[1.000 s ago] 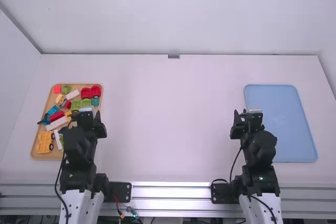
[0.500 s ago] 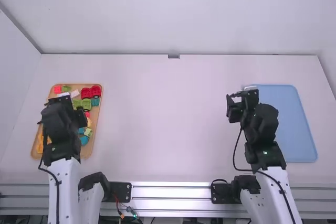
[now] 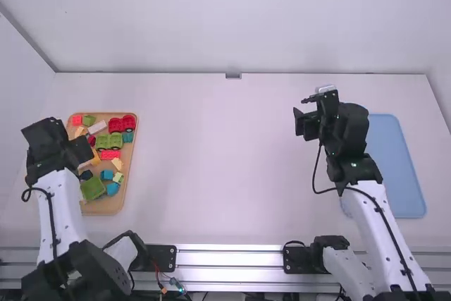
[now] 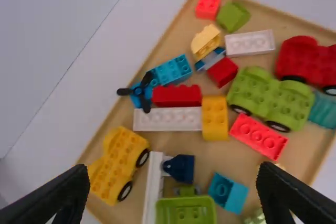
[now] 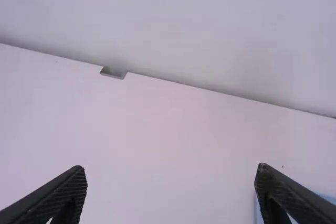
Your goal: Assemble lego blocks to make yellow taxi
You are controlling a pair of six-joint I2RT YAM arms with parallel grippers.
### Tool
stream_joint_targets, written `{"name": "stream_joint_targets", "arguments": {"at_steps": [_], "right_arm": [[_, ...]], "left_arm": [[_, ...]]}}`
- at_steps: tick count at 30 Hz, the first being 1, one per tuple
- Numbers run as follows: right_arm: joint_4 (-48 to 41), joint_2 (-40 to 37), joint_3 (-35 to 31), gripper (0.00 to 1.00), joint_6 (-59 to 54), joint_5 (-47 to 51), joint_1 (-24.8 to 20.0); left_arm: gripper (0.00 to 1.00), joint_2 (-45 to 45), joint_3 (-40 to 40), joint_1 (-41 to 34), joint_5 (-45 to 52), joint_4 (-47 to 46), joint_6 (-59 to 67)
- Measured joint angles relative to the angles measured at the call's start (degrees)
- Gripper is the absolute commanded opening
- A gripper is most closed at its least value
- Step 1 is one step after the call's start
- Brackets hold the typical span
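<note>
Yellow car-shaped block with black wheels [image 4: 122,162] lies in the pale wooden tray [image 4: 169,51] on the white counter [image 3: 225,167], at the robot's left. In the same tray, a plain yellow brick [image 4: 214,118] sits against one end of a long white brick [image 4: 168,119], with a red brick [image 4: 177,95] lying alongside that white one. A green car-shaped block with black wheels [image 4: 270,98] and a red car-shaped block with black wheels [image 4: 307,61] lie near each other, and a turquoise brick [image 4: 228,192] sits near a bright green open box-shaped block [image 4: 186,213].

The left hand [image 3: 53,139] is over the left side of the wooden tray, released, its fingers spread well apart. The right hand [image 3: 307,114] is also released, fingers wide, above the counter near the far-left corner of the flat blue tray [image 3: 391,167].
</note>
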Motion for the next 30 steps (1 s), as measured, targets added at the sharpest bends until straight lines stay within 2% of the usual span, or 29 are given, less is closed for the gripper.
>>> {"name": "stream_joint_targets", "arguments": {"at_steps": [10,16,19,24,30], "right_arm": [[0.68,7.30,5.79,0.97,-3.45,-1.09,0.07],[0.68,9.27,7.06,0.99,-8.76,-1.46,1.33],[0.68,9.53,7.28,0.99,-11.85,-1.64,2.38],[0.68,9.53,7.28,0.98,-14.86,-1.62,3.63],[0.68,9.55,7.28,0.99,-16.65,-1.57,4.11]], "left_arm": [[0.98,9.94,6.62,6.86,-0.74,-4.00,6.32],[0.99,17.14,8.48,14.69,6.51,-4.57,14.58],[0.99,22.95,9.86,17.97,9.99,-5.51,19.17],[1.00,29.62,13.27,18.56,10.95,-7.10,23.54],[0.92,37.64,18.73,18.53,10.82,-8.41,29.35]]}}
